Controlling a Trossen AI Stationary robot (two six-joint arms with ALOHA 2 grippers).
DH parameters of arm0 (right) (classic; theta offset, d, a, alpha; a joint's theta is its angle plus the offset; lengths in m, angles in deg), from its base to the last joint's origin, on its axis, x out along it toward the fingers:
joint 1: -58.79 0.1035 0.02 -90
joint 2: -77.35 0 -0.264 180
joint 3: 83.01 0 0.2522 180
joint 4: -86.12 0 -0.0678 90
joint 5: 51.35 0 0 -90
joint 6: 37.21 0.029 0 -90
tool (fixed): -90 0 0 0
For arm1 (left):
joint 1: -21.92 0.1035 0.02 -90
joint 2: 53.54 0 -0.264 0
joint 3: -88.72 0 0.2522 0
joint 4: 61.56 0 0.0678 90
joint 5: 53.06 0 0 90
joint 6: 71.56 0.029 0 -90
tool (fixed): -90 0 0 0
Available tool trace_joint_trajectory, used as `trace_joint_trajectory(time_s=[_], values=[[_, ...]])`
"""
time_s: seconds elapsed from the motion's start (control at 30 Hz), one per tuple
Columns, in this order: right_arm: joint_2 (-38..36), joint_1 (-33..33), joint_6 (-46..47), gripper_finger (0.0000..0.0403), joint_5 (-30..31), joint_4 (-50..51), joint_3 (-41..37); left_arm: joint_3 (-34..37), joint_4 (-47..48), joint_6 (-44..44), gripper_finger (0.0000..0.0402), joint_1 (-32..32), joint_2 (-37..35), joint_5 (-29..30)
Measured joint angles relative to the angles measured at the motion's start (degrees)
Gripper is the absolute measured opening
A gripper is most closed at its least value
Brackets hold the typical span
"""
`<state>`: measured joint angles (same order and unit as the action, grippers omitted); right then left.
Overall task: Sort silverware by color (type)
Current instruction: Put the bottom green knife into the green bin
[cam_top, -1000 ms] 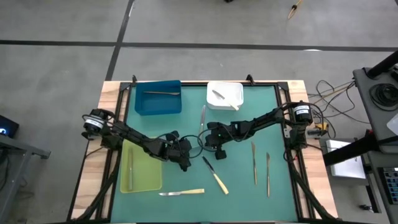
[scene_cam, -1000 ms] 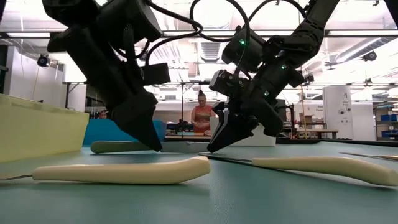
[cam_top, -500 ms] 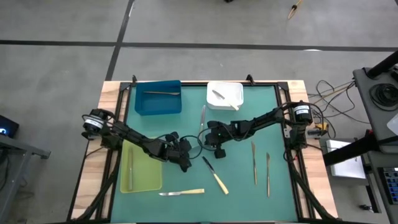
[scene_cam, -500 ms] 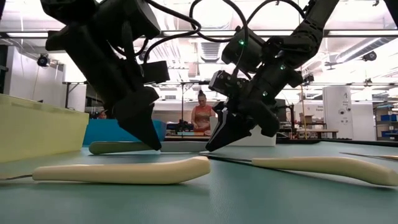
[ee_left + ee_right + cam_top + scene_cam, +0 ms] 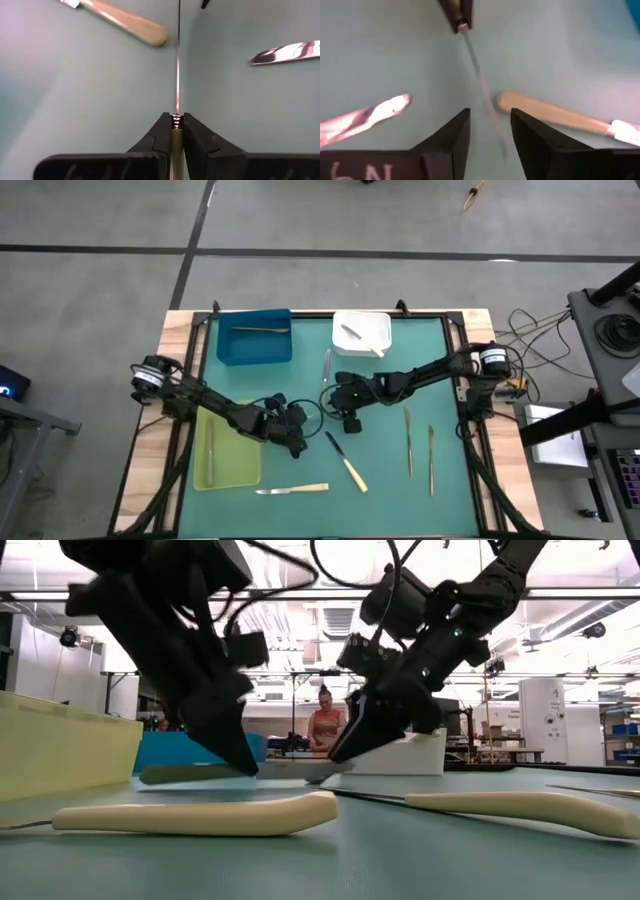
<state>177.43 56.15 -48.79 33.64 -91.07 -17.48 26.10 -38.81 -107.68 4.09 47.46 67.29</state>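
Observation:
My left gripper (image 5: 299, 446) is shut on a slim grey metal piece of silverware (image 5: 290, 771), which lies almost level just over the green mat. The left wrist view shows it edge-on (image 5: 177, 75). My right gripper (image 5: 349, 423) stands open just above the piece's other end (image 5: 481, 82), one finger on each side. Two knives with pale yellow handles (image 5: 347, 463) (image 5: 292, 491) lie flat on the mat nearby. Other grey pieces (image 5: 408, 442) (image 5: 431, 460) (image 5: 326, 367) lie flat farther off. My left gripper pinches the grey piece between its two fingers, about halfway along its length (image 5: 176, 119). The fingers slant down from the table's left, and the piece runs on ahead of them, edge-on. It stays nearly level; whether it touches the mat I cannot tell.
At the far edge stand a blue tray (image 5: 255, 350) and a white tray (image 5: 375, 345), each with a utensil in it. A yellow-green tray (image 5: 235, 465) at the near left holds one grey piece. A person shows in the room beyond the table (image 5: 324, 725).
My left gripper has shut on the grey piece without moving away. My right gripper has let go of the piece's other end and risen a little above it. The piece stays about where it was.

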Motion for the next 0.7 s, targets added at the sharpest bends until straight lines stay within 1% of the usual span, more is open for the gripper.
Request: trace_joint_trajectory(time_s=[0.17, 0.4, 0.53, 0.7], values=[[-3.5, 0.0, 1.9, 0.0149, 0.1, 0.1, 0.0, 0.0, 0.1, -0.2, 0.0008, -1.1, -3.2, 1.0], [-9.1, 0.1, 6.0, 0.0145, -0.7, -0.3, -0.1, 0.0, 3.9, -2.7, 0.0008, -1.5, -9.9, 1.3], [-12.2, 0.5, 7.0, 0.0139, -4.1, -3.6, -0.7, 0.0, 6.0, -7.3, 0.0008, -2.0, -14.2, 1.2], [-15.1, 1.2, 6.4, 0.0133, -4.6, -7.0, -1.2, -0.1, 6.2, -12.8, 0.0008, -3.6, -20.1, -0.7]])
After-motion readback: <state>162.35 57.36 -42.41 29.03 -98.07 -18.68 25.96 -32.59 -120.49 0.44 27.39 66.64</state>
